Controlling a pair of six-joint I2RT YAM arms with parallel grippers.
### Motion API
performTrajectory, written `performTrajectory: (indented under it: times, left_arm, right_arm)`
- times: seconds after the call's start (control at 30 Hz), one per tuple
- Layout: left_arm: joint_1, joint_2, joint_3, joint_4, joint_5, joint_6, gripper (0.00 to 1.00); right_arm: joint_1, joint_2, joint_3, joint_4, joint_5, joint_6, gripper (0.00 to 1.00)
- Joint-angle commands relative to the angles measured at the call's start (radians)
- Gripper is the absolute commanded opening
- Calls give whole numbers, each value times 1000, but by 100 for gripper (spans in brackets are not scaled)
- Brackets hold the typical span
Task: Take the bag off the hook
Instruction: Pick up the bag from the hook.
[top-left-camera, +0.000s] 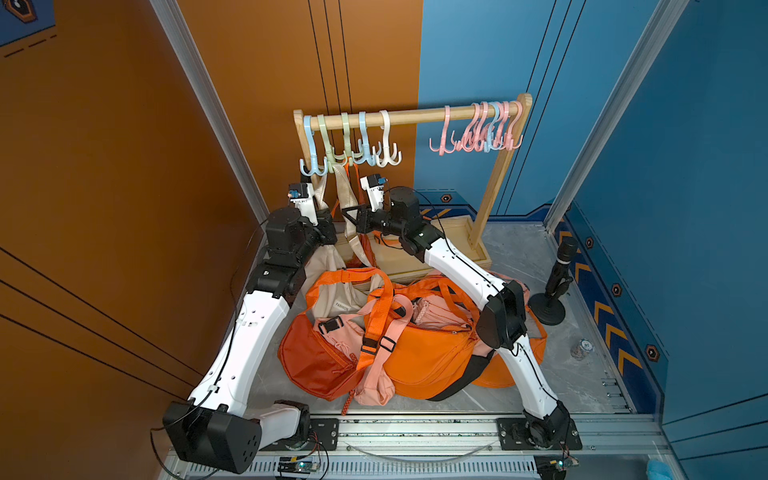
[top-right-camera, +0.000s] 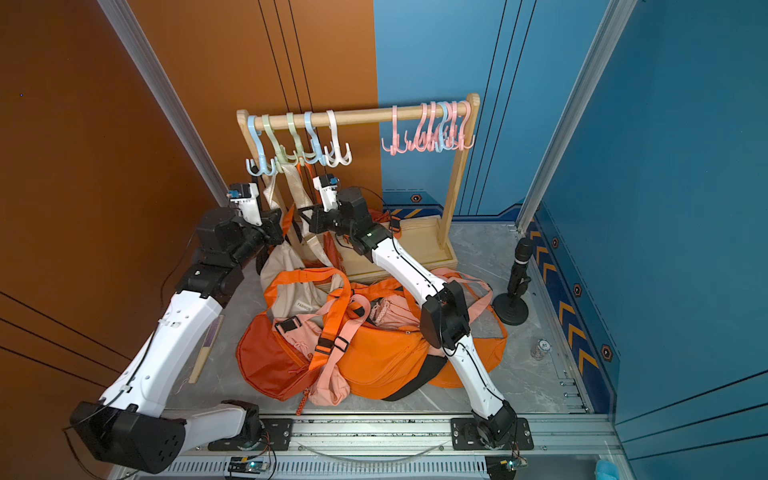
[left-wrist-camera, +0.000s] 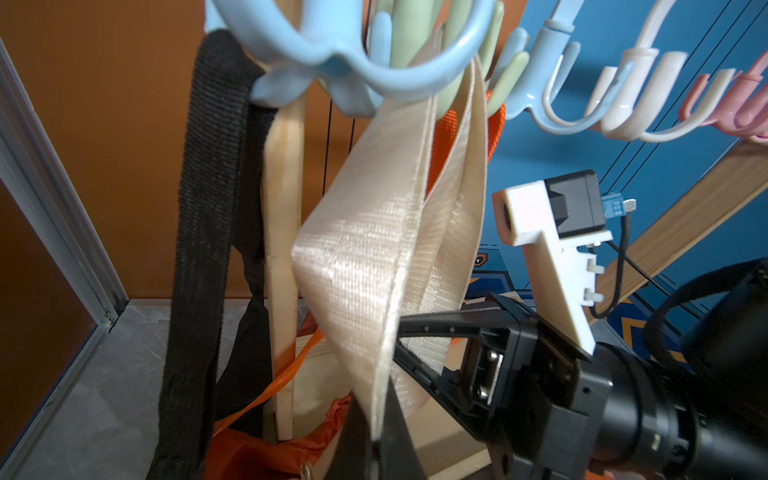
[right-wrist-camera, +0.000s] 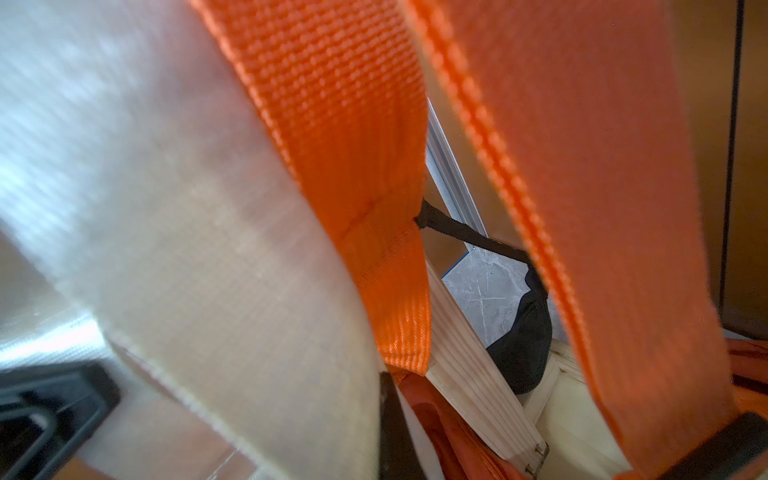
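A beige bag (top-left-camera: 323, 261) hangs by its wide beige strap (top-left-camera: 343, 189) from a pale green hook (top-left-camera: 331, 154) at the left end of the wooden rail; in another top view the same strap (top-right-camera: 293, 183) and hook (top-right-camera: 282, 160) show. My left gripper (left-wrist-camera: 380, 451) is shut on a fold of the strap (left-wrist-camera: 365, 257), just below the hooks beside the rack's post. Just to its right, my right gripper (top-left-camera: 347, 212) is open at the other run of the same strap (right-wrist-camera: 208, 249). The bag's body rests partly on the rack's base.
The wooden rack (top-left-camera: 415, 116) carries more empty hooks, a pink cluster (top-left-camera: 482, 129) at its right end. A black strap (left-wrist-camera: 208, 208) and an orange strap (right-wrist-camera: 353, 145) hang beside the beige one. Orange and pink bags (top-left-camera: 415, 345) pile between the arms. A microphone stand (top-left-camera: 557, 282) is at the right.
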Motion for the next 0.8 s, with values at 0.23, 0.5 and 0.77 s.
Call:
performTrajectory:
  times: [0.23,0.5,0.77]
  left_arm:
    - [-14,58,140,-24,32,-4,0]
    - [-45,97,225,-43,20,11,0]
    - [-55,103,296,-47,10,20,0]
  right_arm:
    - [-1,-163,-69,21,1,-32,0]
    - [-1,-230,-121,29,0,-47,0]
    - [-1,-282,-145,23,-9,-61,0]
